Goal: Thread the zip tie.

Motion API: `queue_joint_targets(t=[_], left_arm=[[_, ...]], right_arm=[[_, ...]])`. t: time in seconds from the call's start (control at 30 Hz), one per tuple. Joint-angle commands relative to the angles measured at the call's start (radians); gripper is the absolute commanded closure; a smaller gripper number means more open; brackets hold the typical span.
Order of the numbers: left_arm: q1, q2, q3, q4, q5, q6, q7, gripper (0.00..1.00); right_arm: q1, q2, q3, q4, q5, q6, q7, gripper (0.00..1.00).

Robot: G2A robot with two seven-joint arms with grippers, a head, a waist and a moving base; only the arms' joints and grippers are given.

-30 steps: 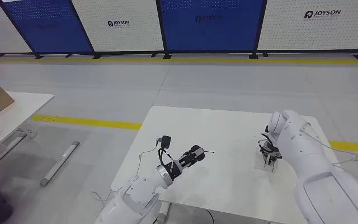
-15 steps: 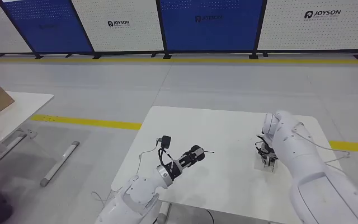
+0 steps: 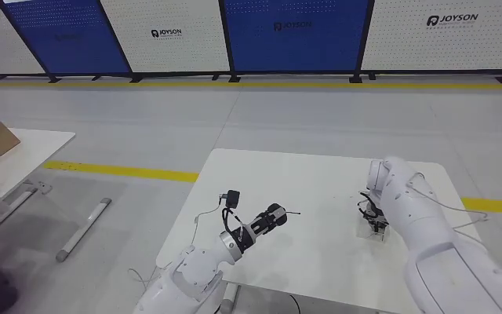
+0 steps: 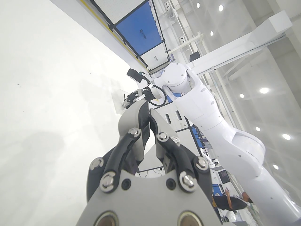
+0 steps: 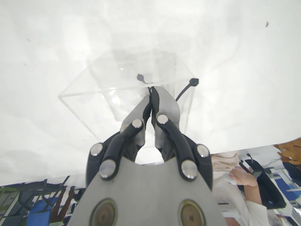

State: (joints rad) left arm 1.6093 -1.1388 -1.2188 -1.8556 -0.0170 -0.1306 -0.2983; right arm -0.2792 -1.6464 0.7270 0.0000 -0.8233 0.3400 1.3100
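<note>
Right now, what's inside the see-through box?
Two black zip ties stand in the clear box: the pinched zip tie in the right claw, and the leaning zip tie against a corner. The claw hides their lower ends and part of the floor.

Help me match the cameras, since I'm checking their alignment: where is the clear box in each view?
Top view: the clear box stands on the white table, toward the picture's right, under the right gripper.
Left wrist view: the clear box is far across the table, beyond the left gripper.
Right wrist view: the clear box is just ahead of the right gripper's tips, with a black zip tie inside.
Shared landmark: the right gripper at the box.
</note>
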Motion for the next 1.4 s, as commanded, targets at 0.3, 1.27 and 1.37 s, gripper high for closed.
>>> queue_joint_targets(t=[0.3, 1.27, 1.37], left_arm=[[0.000, 0.000, 0.000, 0.000, 0.000, 0.000, 0.000, 1.00], [0.000, 0.000, 0.000, 0.000, 0.000, 0.000, 0.000, 1.00], [0.000, 0.000, 0.000, 0.000, 0.000, 0.000, 0.000, 1.00]], right_arm=[[0.012, 0.008, 0.012, 0.000, 0.025, 0.000, -0.010, 1.00], [0.055, 0.086, 0.072, 0.000, 0.153, -0.138, -0.017, 1.00], [0.056, 0.093, 0.080, 0.000, 0.170, -0.149, -0.039, 1.00]])
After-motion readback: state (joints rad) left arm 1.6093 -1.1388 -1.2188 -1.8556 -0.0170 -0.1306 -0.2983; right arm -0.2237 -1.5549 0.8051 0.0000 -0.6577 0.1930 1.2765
